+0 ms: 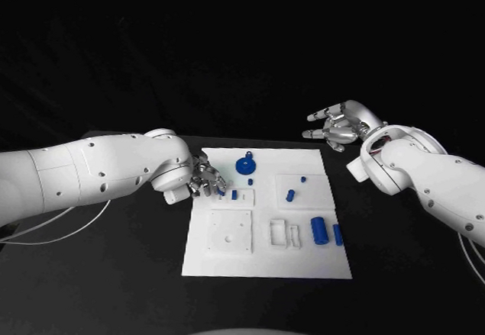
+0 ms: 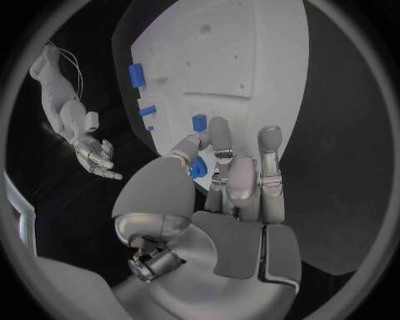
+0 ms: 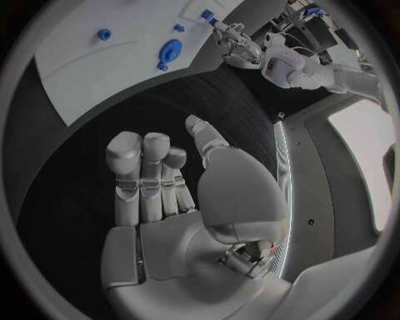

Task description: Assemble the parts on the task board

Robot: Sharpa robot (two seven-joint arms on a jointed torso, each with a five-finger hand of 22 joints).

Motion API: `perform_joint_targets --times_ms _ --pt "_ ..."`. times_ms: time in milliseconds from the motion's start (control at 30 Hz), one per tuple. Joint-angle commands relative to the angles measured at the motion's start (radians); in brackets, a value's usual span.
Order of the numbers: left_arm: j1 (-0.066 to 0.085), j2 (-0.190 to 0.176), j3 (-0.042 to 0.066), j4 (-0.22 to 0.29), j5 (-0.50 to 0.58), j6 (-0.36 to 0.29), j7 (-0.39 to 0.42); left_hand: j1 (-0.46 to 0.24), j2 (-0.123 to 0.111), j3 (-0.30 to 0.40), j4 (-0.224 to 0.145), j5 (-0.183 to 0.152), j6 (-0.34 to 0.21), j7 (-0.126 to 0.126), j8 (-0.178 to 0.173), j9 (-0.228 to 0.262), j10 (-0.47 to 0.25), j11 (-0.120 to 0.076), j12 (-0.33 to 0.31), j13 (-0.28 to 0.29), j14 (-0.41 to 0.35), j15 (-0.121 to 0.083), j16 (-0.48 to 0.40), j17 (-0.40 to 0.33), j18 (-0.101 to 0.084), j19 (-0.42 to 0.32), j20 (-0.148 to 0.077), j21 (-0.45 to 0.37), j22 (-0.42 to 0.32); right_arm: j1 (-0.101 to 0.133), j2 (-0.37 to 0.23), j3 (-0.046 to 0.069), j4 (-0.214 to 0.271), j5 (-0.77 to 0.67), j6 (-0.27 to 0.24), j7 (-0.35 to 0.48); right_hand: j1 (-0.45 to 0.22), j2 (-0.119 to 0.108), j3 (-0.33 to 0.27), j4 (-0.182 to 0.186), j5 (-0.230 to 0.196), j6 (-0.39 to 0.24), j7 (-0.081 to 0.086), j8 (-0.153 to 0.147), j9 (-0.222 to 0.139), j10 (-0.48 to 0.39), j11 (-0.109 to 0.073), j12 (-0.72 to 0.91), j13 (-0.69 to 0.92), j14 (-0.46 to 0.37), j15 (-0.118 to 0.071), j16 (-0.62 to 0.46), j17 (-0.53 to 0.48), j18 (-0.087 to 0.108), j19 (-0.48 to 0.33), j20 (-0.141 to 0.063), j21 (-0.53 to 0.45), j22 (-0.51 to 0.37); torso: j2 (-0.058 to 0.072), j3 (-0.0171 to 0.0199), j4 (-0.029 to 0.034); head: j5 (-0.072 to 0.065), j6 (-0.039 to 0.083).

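Note:
The white task board (image 1: pixel 265 249) lies mid-table. My left hand (image 1: pixel 206 182) is low over its left edge and pinches a small blue part (image 2: pixel 197 169) between thumb and a finger. Another small blue part (image 2: pixel 199 123) stands on the board just beyond those fingertips. A round blue part (image 1: pixel 246 165) with a tab sits near the board's far edge. Two blue cylinders (image 1: pixel 318 230) lie side by side at the right. My right hand (image 1: pixel 335 126) hangs raised beyond the board's far right corner, fingers apart, palm (image 3: pixel 167 233) bare.
More small blue parts (image 1: pixel 290 194) stand in the board's middle right. White raised blocks (image 1: pixel 284 233) and a square recessed plate (image 1: pixel 230 232) occupy the board's near half. Black table (image 1: pixel 103 281) surrounds the board.

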Motion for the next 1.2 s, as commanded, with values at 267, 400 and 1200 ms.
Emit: perform_joint_targets --times_ms 267,400,1200 --pt "-0.004 -0.003 0.000 0.011 -0.034 0.014 0.013 0.005 0.011 0.032 -0.023 0.016 0.123 -0.105 0.000 0.008 0.032 -0.021 0.002 0.000 0.001 -0.001 0.004 -0.002 0.016 0.001 0.000 0.001 0.018 0.000 0.000 0.000 0.001 -0.001 0.010 0.009 -0.005 0.002 0.002 -0.003 0.004 0.006 0.001 -0.003 0.001 -0.007 0.001 0.001 -0.001 0.004 -0.002 -0.005 0.001 0.012 0.063 -0.002 -0.005 0.080 0.000 -0.0002 0.0005 0.002 -0.001" --pt "-0.005 -0.005 0.000 0.014 -0.044 0.016 0.014 0.005 0.011 0.032 -0.023 0.016 0.123 -0.105 0.000 0.008 0.032 -0.021 0.002 0.000 0.001 -0.001 0.004 -0.002 0.016 0.001 0.000 0.001 0.018 0.000 0.000 0.000 0.001 -0.001 0.011 0.009 -0.005 0.002 0.002 -0.003 0.004 0.006 0.001 -0.003 0.001 -0.007 0.001 0.001 -0.001 0.004 -0.002 -0.005 0.001 0.012 0.063 -0.002 -0.005 0.080 -0.001 -0.0001 0.0004 0.002 -0.001" --pt "-0.009 -0.014 0.000 0.025 -0.072 0.040 0.012 0.003 0.015 0.037 -0.027 0.017 0.123 -0.104 0.000 0.009 0.031 -0.022 0.000 0.000 0.001 -0.002 0.004 -0.002 0.016 0.000 0.000 0.002 0.018 -0.001 0.000 0.001 0.000 -0.001 0.012 0.010 -0.005 0.004 0.002 -0.003 0.004 0.007 0.001 -0.003 0.001 -0.007 0.000 0.002 -0.001 0.004 -0.002 -0.005 0.002 0.012 0.063 -0.002 -0.006 0.080 0.000 0.0006 -0.0007 0.009 -0.003"
